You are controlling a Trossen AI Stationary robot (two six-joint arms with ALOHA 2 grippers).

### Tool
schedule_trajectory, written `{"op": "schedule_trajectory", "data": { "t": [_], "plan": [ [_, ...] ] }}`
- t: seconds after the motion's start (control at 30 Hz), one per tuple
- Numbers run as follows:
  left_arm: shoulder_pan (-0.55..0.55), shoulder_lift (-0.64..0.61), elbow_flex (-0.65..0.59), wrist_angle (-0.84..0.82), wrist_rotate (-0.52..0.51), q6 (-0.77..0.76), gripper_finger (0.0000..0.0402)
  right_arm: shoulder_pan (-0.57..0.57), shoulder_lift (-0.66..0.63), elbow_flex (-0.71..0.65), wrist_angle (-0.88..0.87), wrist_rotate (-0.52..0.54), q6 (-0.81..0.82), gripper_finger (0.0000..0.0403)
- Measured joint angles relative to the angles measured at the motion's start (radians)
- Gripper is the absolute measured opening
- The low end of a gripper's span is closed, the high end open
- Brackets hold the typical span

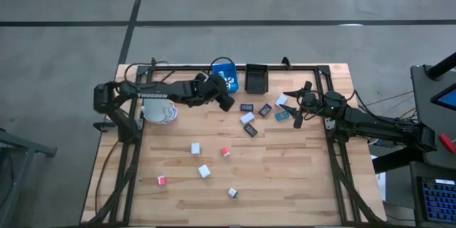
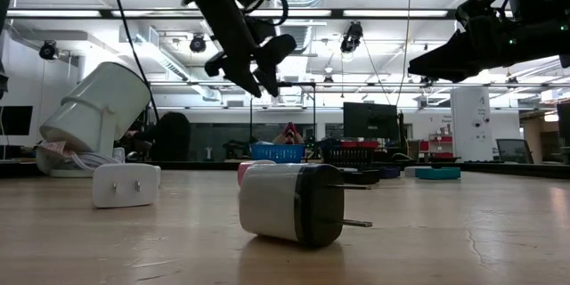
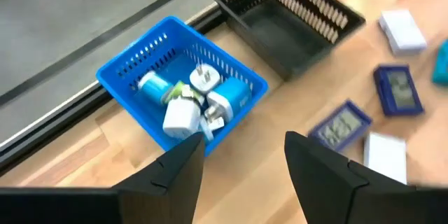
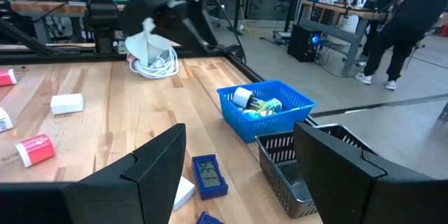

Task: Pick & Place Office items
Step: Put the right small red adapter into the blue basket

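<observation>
My left gripper (image 1: 226, 103) (image 3: 241, 150) hangs open above the table, just on the near side of the blue bin (image 1: 216, 68) (image 3: 129, 87), with nothing between its fingers. Several white and blue-white plug blocks (image 3: 189, 101) lie in that bin. Flat purple, black, teal and white rectangles (image 1: 265, 110) (image 3: 397, 89) lie on the wood to its right. White and red blocks (image 1: 204, 171) are scattered on the near half of the table. My right gripper (image 1: 298, 107) (image 4: 241, 150) waits open at the table's right, above the flat pieces.
A black bin (image 1: 255, 78) (image 3: 287, 17) stands right of the blue one at the far edge. A white bucket-like container lies under my left arm. In the low view a dark-ended plug block (image 2: 294, 203) and a white one (image 2: 125, 184) lie close by. A person (image 4: 399, 21) stands beyond the table.
</observation>
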Motion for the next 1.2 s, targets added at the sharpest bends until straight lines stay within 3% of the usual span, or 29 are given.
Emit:
{"op": "schedule_trajectory", "data": {
  "t": [0.43, 0.67, 0.97, 1.1, 1.2],
  "plan": [
    [-0.157, -0.015, 0.000, -0.109, -0.008, -0.030, 0.0204, 0.000, 0.000, 0.000, 0.000, 0.000, 0.000, 0.0256],
    [-0.288, -0.014, -0.001, -0.211, -0.002, 0.233, 0.0204, 0.000, 0.000, 0.000, 0.000, 0.000, 0.000, 0.0256],
    [-0.429, -0.013, -0.003, -0.210, 0.128, 0.877, 0.0204, 0.000, 0.000, 0.000, 0.000, 0.000, 0.000, 0.0256],
    [-0.454, -0.013, -0.003, -0.154, 0.206, 0.992, 0.0204, 0.000, 0.000, 0.000, 0.000, 0.000, 0.000, 0.0256],
    [-0.454, -0.013, -0.003, -0.111, 0.334, 1.000, 0.0204, 0.000, 0.000, 0.000, 0.000, 0.000, 0.000, 0.0256]
  ]
}}
